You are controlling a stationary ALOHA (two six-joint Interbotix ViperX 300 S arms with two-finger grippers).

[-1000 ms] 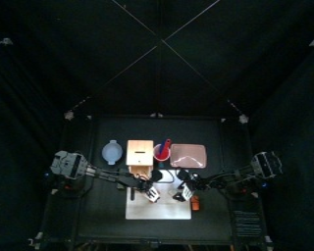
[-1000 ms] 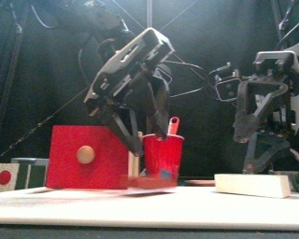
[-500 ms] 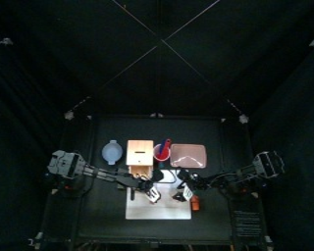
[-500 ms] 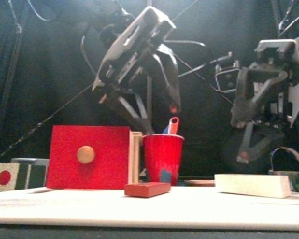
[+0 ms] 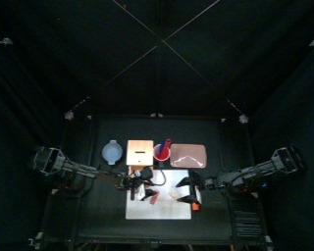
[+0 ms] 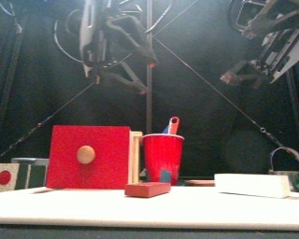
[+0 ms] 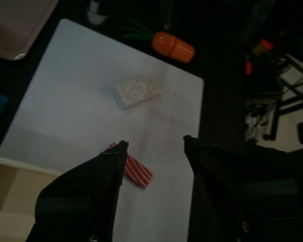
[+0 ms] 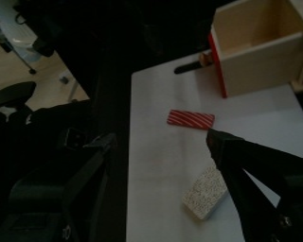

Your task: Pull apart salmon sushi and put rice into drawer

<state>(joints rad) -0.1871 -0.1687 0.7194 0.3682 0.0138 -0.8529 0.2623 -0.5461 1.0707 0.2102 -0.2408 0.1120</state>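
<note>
With both grippers lifted clear of the table, my left gripper [image 7: 154,161] has its jaws spread wide and holds nothing; same for my right gripper [image 8: 161,165], jaws wide apart and empty. Through the left wrist view the salmon piece [image 7: 139,171], red with pale stripes, lies on the white mat [image 7: 79,104] in the gap between my left jaws, well below them and not touched. The rice block [image 7: 137,91], white and grainy, lies on the same mat farther out, apart from the salmon. From the right wrist the same salmon [image 8: 191,118] sits beyond my right jaws, between the rice [image 8: 208,192] and the drawer [image 8: 261,47], touching neither. The drawer is a light wooden box with a red front and a round wooden knob [image 6: 85,153]; in the front view it stands left of a red cup [image 6: 163,157], with the salmon [image 6: 147,189] in front of the cup and the rice [image 6: 253,185] off to the right. An orange piece [image 7: 174,44] lies past the mat's far edge. No readable writing or brand marks anywhere.
</note>
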